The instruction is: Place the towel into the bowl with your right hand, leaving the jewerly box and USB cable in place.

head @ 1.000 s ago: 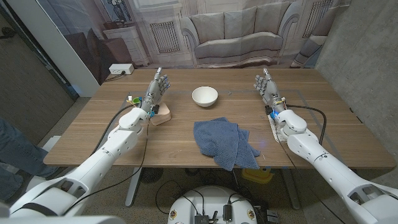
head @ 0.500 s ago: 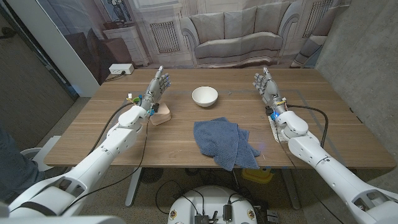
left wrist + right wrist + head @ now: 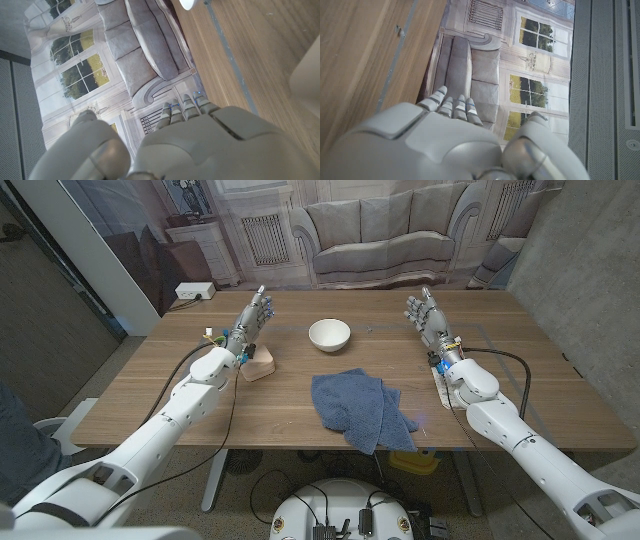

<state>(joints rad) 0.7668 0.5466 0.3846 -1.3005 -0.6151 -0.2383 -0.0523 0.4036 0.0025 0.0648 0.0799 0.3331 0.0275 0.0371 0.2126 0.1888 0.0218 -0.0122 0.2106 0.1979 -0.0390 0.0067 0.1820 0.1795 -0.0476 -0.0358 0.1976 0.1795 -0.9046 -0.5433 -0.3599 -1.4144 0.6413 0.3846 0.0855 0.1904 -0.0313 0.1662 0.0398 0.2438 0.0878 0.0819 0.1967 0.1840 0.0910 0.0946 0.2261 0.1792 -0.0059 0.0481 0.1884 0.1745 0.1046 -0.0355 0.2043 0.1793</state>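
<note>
Right hand (image 3: 428, 318) fingers (image 3: 421, 307): spread, holding nothing, raised over table (image 3: 500, 370).
Towel (image 3: 362, 409): crumpled, well apart, inward and nearer.
Handling: likely soft, light, floppy; pinch a raised fold.
Bowl (image 3: 329, 334): beyond towel.

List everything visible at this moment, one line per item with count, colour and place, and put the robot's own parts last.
towel: one, blue, crumpled at the table's near middle.
bowl: one, white, beyond the towel, apart from it.
jewelry box: one, pale tan, by the left hand.
table: one, wooden.
power strip: one, white, on the table's back left corner.
sofa backdrop: one, grey-white, behind the table.
left hand: one, grey, raised, fingers apart, holding nothing.
right hand: one, grey, raised, fingers apart, holding nothing.
</note>
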